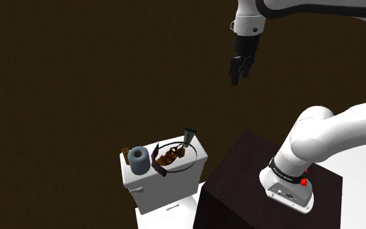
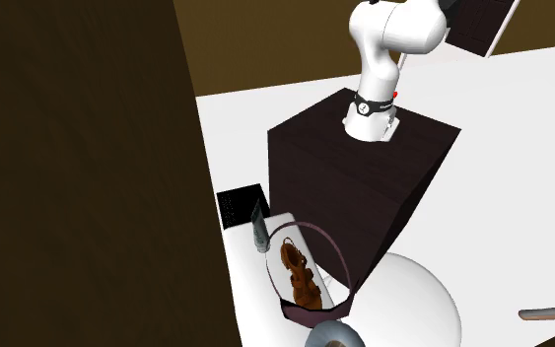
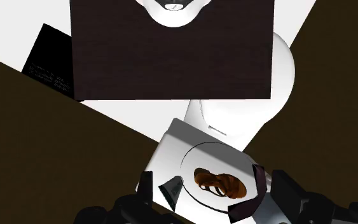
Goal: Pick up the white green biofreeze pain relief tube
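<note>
The pain relief tube [image 1: 188, 136] looks grey with a dark cap and stands tilted at one end of a white toilet tank lid [image 1: 198, 153], beside a thin dark open band. I also see the tube [image 2: 259, 229] in the second exterior view and the tube [image 3: 171, 189] in the wrist view. My black gripper [image 1: 240, 70] hangs high above the tank and toward the shoulder view's right, well clear of the tube. In the wrist view my gripper [image 3: 219, 213] has its fingers apart, with nothing between them.
A brown strappy shoe [image 1: 169, 156] lies on the tank lid, within the band, and a grey roll [image 1: 138, 161] stands at the tank's other end. The dark stand [image 1: 240, 175] sits close beside the toilet. A dark brown wall [image 1: 77, 78] rises behind it.
</note>
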